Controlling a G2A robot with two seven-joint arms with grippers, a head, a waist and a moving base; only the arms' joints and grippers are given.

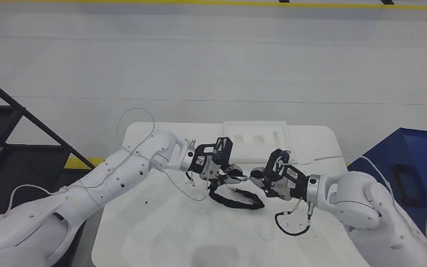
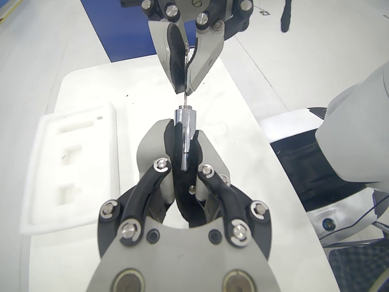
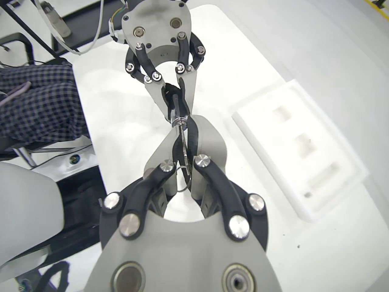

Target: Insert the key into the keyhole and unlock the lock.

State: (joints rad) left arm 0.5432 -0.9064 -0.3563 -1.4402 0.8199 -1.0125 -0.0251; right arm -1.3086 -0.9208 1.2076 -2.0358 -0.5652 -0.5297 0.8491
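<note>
Top view: 2 white robot arms meet tip to tip over a white table (image 1: 153, 227). The left gripper (image 1: 230, 175) comes from the side away from the blue box (image 1: 400, 153), and the right gripper (image 1: 261, 177) from the side near it. The lock's (image 1: 237, 198) black cable hangs in a loop below them onto the table. From up here the fingers hide the key.

Left wrist view: the left gripper (image 2: 181, 129) is closed tight around the lock's (image 2: 185, 126) chrome cylinder, which stands out past its fingertips. Facing it, the right gripper (image 2: 185, 89) pinches the key (image 2: 184, 100) flat between nearly closed pads. A short bare length of blade bridges the gap and meets the cylinder's end. How deep it goes cannot be told.

Right wrist view: the same join seen from the other side. The right gripper (image 3: 185, 129) grips the key (image 3: 183, 144), whose tip sits at the round end face of the lock (image 3: 177, 120), held by the left gripper (image 3: 179, 113) beyond.

A white foam tray (image 1: 255, 133) with 3 recesses lies at the table's far edge, well apart from the grippers. It also appears in the left wrist view (image 2: 45, 183) and the right wrist view (image 3: 334, 189). A checked cloth (image 3: 39, 101) lies off the table beside the left arm.
</note>
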